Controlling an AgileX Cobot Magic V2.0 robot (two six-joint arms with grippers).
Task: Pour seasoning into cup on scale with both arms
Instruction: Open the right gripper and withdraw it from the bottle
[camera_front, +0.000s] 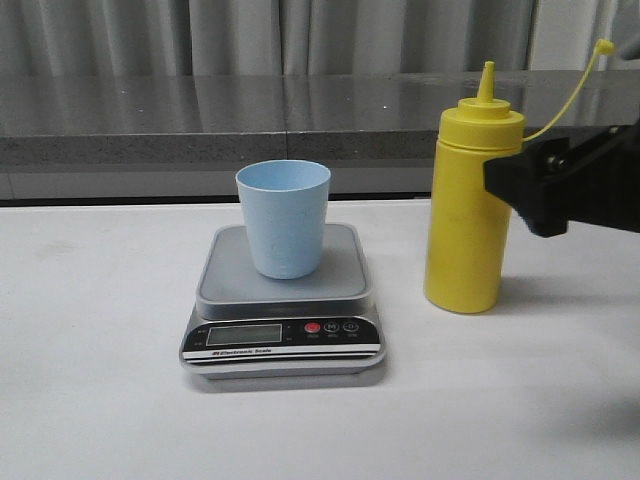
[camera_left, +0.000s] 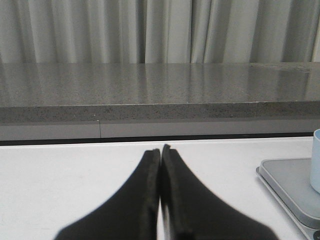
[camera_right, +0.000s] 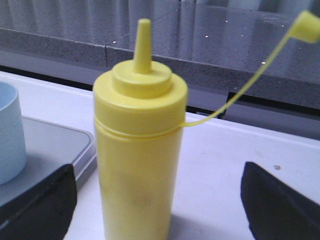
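The yellow seasoning bottle (camera_front: 468, 205) stands upright on the white table, right of the scale (camera_front: 283, 330), with its cap (camera_front: 603, 46) hanging off on the strap. The pale blue cup (camera_front: 283, 218) stands on the scale's grey platform. My right gripper (camera_front: 522, 186) comes in from the right at the bottle's upper body. In the right wrist view it (camera_right: 159, 172) is open, and the bottle (camera_right: 137, 150) stands between the spread fingers (camera_right: 42, 202), touching neither. My left gripper (camera_left: 161, 150) is shut on nothing, well above the table left of the scale (camera_left: 285, 182) and the cup (camera_left: 316, 160).
A grey stone ledge (camera_front: 200, 120) runs along the back of the white table (camera_front: 90, 400), with curtains behind it. The scale's black front panel (camera_front: 283, 336) with display and buttons faces the front edge.
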